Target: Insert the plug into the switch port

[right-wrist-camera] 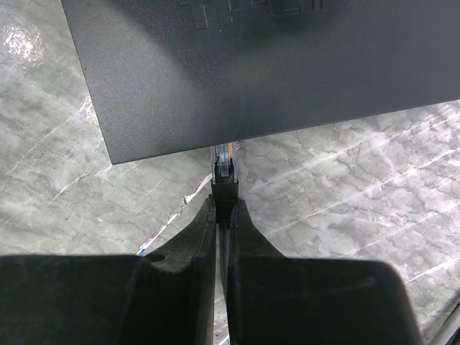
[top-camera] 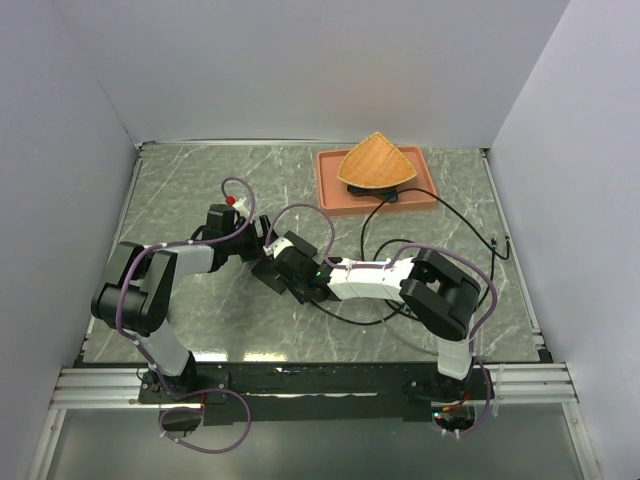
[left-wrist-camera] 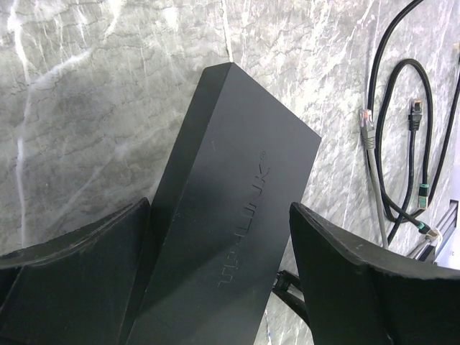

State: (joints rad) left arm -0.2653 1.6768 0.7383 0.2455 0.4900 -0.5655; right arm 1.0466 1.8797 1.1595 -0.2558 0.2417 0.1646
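Observation:
The flat matte-black box (left-wrist-camera: 230,201) lies on the marble table between my left gripper's fingers. My left gripper (left-wrist-camera: 219,208) is closed across the box's width, with both fingers against its long sides. My right gripper (right-wrist-camera: 224,205) is shut on the black boot of the plug (right-wrist-camera: 225,167). The plug's clear tip meets the near long edge of the box (right-wrist-camera: 273,65). The port itself is hidden under that edge. In the top view, the left gripper (top-camera: 262,240) and the right gripper (top-camera: 283,262) meet at the box (top-camera: 265,275) at mid-table.
A terracotta tray (top-camera: 330,195) at the back right holds an orange woven fan-shaped piece (top-camera: 375,162). Loose black cables (top-camera: 400,225) loop across the table to the right of the box. In the left wrist view several spare plugs and cables (left-wrist-camera: 413,144) lie to the right.

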